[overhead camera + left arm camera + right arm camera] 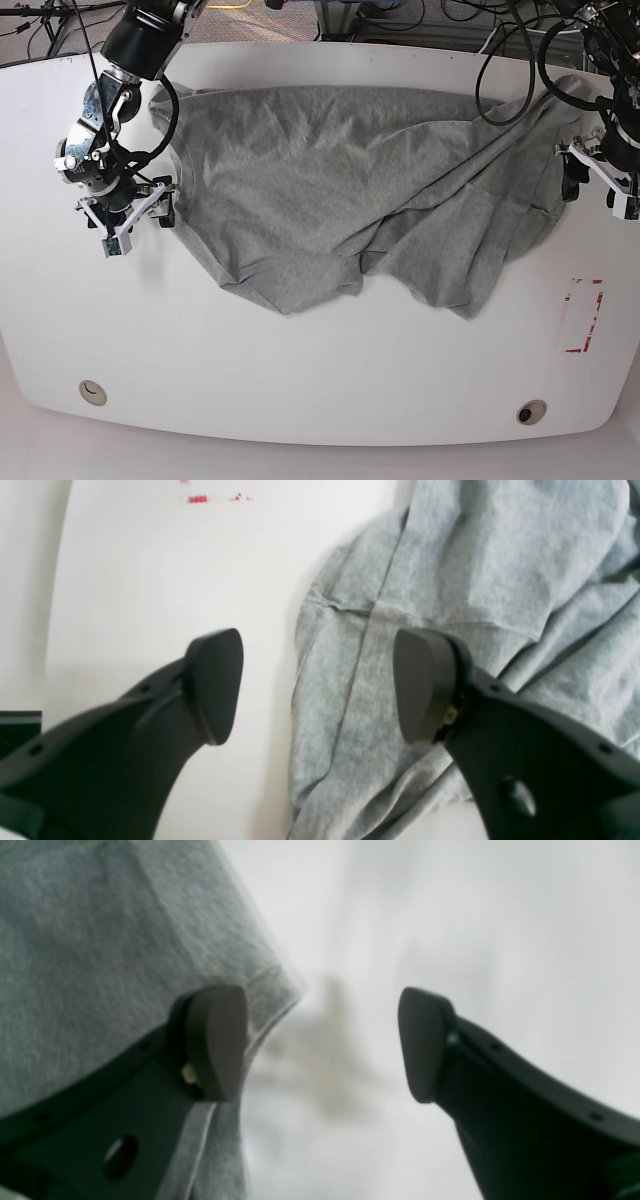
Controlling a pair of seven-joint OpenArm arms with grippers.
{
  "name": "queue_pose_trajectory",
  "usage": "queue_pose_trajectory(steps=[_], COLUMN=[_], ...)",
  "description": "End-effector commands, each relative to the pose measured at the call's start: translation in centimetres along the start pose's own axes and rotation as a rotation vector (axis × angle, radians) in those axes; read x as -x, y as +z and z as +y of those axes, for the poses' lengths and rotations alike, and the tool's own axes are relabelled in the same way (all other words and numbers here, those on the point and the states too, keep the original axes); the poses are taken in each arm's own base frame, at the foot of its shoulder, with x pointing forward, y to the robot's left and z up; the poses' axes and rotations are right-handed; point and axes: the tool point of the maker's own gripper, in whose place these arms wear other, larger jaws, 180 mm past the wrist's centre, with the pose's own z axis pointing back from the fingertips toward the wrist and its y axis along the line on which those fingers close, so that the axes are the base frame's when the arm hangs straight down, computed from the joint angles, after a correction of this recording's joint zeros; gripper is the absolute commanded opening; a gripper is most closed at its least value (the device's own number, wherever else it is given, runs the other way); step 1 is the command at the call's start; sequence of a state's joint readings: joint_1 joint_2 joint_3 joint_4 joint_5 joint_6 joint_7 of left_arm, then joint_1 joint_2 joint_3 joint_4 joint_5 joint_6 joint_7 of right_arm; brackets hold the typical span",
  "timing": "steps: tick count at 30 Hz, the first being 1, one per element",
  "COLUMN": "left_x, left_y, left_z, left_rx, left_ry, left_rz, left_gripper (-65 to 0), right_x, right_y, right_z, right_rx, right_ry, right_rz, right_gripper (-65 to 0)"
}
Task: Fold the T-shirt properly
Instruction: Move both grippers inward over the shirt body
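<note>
Nearest my left wrist camera is the left gripper, and I read its jaws as spread wide with nothing between them. One pad hangs over bare white worktop, the other sits over grey cloth. In the base view that same gripper hovers by the worktop's right edge, right at the shirt's right-hand end.

On my right wrist camera the right gripper is also parted, and I see no cloth pinched between the pads. One fingertip sits against a hemmed edge of the fabric; whether it presses on it or only overlaps it in view I cannot tell. The other fingertip is out over a blurred pale background. From the base view the right gripper is at the shirt's left-hand end, near the worktop's left edge.

The T-shirt lies spread across the far half of the worktop, reaching from close to the left edge almost to the right edge. It is wrinkled, not flat: a fold runs diagonally through the right half, and the near hem is bunched and curls up unevenly around the middle. I can see no lettering on the side facing up. Up close through the left wrist camera I see a stitched seam running down the cloth.

A red-outlined marking sits on the worktop near the right edge, well apart from the shirt. Two round fittings sit by the near edge, one towards each corner.
</note>
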State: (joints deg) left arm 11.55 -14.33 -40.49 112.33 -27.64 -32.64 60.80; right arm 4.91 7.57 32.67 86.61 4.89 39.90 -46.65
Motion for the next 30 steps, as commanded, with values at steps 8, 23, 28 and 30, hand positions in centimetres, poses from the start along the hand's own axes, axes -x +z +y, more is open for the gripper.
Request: queue_pose_trajectory(steps=[8, 23, 28, 30], left_x=[-1.2, -1.1, -1.1, -1.1], left_y=[0.4, 0.4, 0.4, 0.4], left_z=[0.3, 0.4, 0.4, 0.4], left_rx=[-0.008, -0.009, -0.009, -0.010], left_ry=[-0.016, -0.015, -0.015, -0.016], left_rz=[-0.043, -0.039, -0.039, -0.040], left_gripper=[-21.1, -21.1, -21.1, -21.1], right_x=[-2.0, -0.5, -0.3, -0.2], right_y=[-1.9, -5.0, -5.0, -5.0], right_z=[3.3, 4.7, 4.8, 4.8], right_rx=[-0.099, -0.173, -0.175, -0.175], right_ry=[0.049, -0.057, -0.057, -0.057], right_rz=[-0.027, -0.028, -0.024, -0.021], right_gripper=[-19.7, -20.0, -20.5, -20.6])
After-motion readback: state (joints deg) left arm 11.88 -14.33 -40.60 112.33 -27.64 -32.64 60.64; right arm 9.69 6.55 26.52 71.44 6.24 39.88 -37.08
